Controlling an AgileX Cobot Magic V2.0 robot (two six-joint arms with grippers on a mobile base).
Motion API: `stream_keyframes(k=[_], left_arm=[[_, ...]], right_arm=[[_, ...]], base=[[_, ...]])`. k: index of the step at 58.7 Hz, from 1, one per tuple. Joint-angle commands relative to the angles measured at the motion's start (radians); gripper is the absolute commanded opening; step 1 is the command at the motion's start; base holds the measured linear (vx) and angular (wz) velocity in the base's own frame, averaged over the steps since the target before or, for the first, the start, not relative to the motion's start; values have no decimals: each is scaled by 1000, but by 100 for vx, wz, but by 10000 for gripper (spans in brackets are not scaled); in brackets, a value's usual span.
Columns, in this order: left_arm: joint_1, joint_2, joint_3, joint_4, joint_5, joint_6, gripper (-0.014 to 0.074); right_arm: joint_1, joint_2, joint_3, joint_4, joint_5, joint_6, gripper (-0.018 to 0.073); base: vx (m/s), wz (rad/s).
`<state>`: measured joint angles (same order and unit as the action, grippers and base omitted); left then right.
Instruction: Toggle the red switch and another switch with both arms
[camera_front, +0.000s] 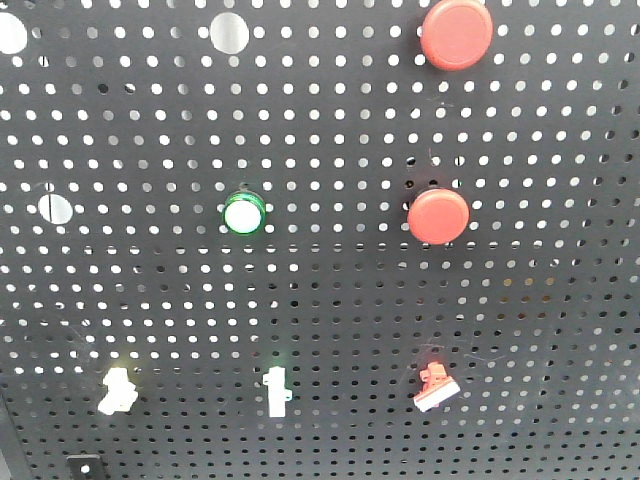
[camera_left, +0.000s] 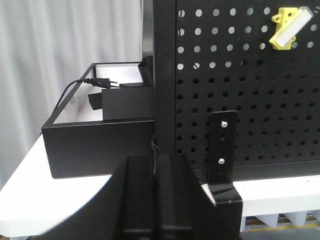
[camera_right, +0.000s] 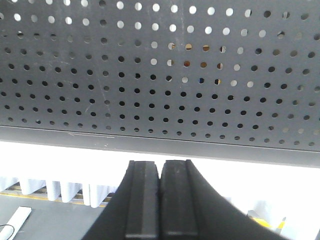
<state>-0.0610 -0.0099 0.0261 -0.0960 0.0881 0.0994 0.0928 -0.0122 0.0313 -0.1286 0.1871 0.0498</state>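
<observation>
The left gripper (camera_left: 157, 200) shows in its wrist view with jaws pressed together, holding nothing. It sits low before the left edge of the black pegboard (camera_left: 250, 100), facing the board's upright post. The pale yellow toggle switch (camera_left: 287, 27) is mounted high and to the right of these jaws, well apart from them, its white lever tilted.

The right gripper (camera_right: 160, 200) likewise has its jaws closed on nothing. It sits below the pegboard's lower edge, and no switch appears in that wrist view.

In the front view the red switch (camera_front: 435, 388) sits on the bottom row at the right, its white lever tip pointing down and left. The same row holds a slim green-white toggle (camera_front: 276, 390) in the middle and the pale toggle at the left.

An open black box (camera_left: 100, 135) stands on the white surface (camera_left: 30, 200) left of the pegboard, holding a black block (camera_left: 125, 102) and a power plug with cable (camera_left: 95, 84).

Higher on the board are a green-rimmed button (camera_front: 243, 213) and two round red push buttons (camera_front: 438, 216). A black bracket (camera_left: 222, 150) with two screws is fixed at the board's foot, just right of the left jaws.
</observation>
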Motion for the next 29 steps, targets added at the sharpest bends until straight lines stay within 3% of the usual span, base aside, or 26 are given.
stream_keyframes(k=[1, 29], left_arm=[[1, -6, 12, -3, -78, -5, 2], [1, -6, 12, -3, -78, -5, 2]], right_arm=[[-7, -6, 5, -6, -79, -5, -6], [-7, -6, 5, -6, -79, -5, -6]], base=[[0, 0], [0, 0]])
